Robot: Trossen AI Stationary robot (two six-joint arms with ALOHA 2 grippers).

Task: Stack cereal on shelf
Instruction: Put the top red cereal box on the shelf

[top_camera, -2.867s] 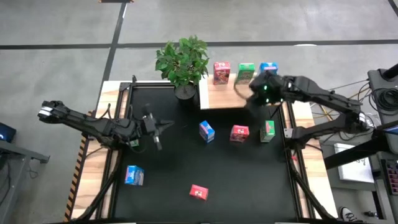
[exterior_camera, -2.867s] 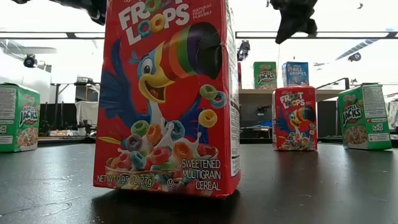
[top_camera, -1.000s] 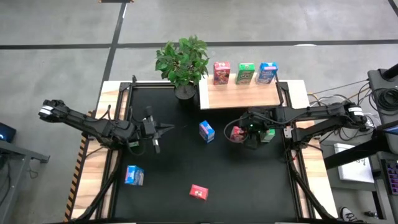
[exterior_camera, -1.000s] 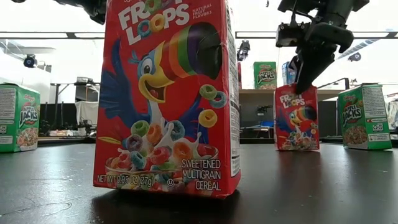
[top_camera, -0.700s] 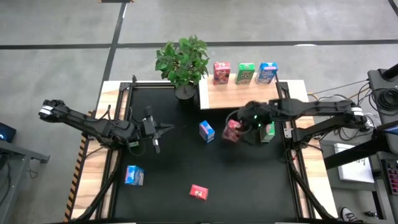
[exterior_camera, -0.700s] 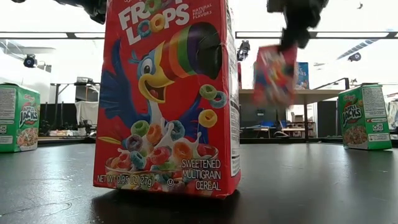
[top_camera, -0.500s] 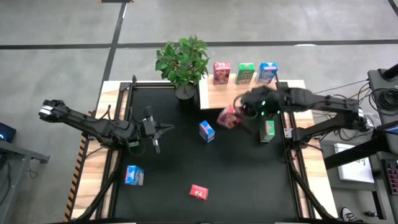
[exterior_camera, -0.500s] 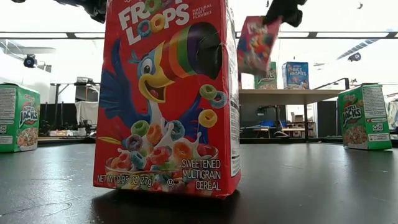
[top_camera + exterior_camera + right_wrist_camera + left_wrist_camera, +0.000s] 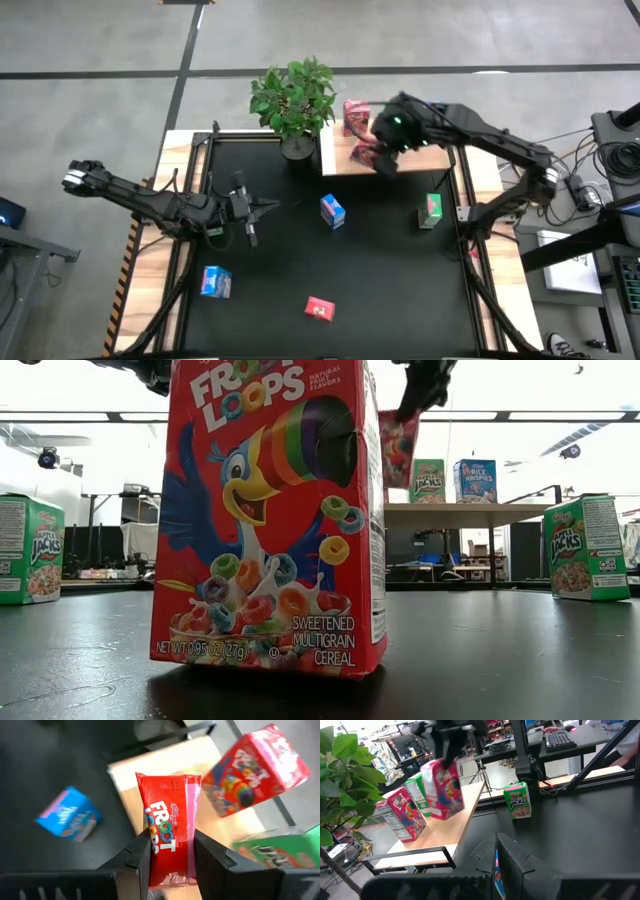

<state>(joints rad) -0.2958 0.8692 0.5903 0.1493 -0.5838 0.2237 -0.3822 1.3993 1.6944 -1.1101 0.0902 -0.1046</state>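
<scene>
**Red box carried up over the shelf**

A second ago the right gripper (image 9: 385, 140) was down on the black table (image 9: 300, 250) at the red cereal box (image 9: 170, 827) right of centre; it has since lifted that box and swung it toward the top of the high view, over the shelf (image 9: 400, 160). Its fingers (image 9: 137, 857) are clamped on the box's two sides, the box hanging in the air and tilted, just in front of the red box (image 9: 355, 110) standing at the shelf's back edge. Green (image 9: 428, 480) and blue (image 9: 474, 480) boxes stand beside that one on the shelf.

On the table a blue box (image 9: 332, 211) sits at centre, a green one (image 9: 431, 210) at right, another blue (image 9: 215, 282) at lower left, another red (image 9: 320, 309) at lower centre.

The left gripper (image 9: 262, 205) waits left of centre with its fingers closed and holding nothing. A potted plant (image 9: 295, 100) stands left of the shelf.
</scene>
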